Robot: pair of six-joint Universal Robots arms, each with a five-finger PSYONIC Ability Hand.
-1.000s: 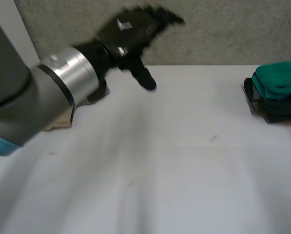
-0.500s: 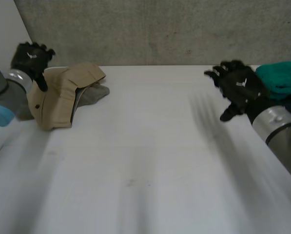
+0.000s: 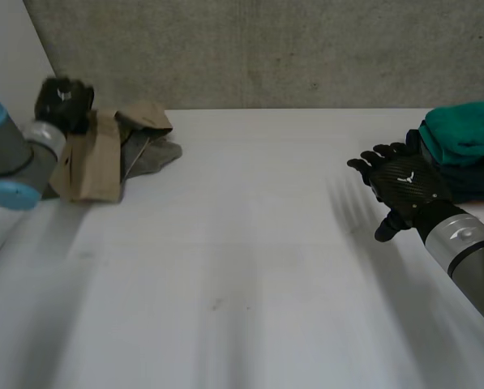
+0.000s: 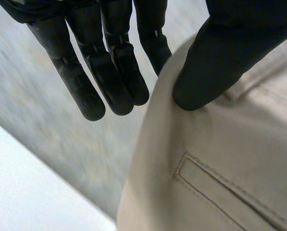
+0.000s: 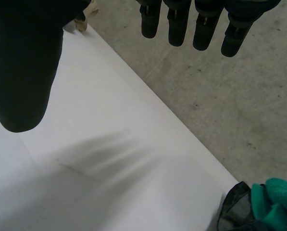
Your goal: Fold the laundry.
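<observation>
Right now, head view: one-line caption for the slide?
Left hand pinches the tan garment at the far edge of the table; open right hand hovers beside the green-topped folded stack.

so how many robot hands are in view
2. The left robot hand pinches the tan fabric garment at the far left; the right robot hand hovers open beside the teal-topped folded stack.

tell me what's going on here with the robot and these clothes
The robot's left hand pinches an edge of the tan garment between thumb and fingers at the table's far left corner, with a grey cloth lying beside it. The right hand is open and empty above the white table, next to a folded stack with a teal piece on top. The tan garment is crumpled, not yet folded.
</observation>
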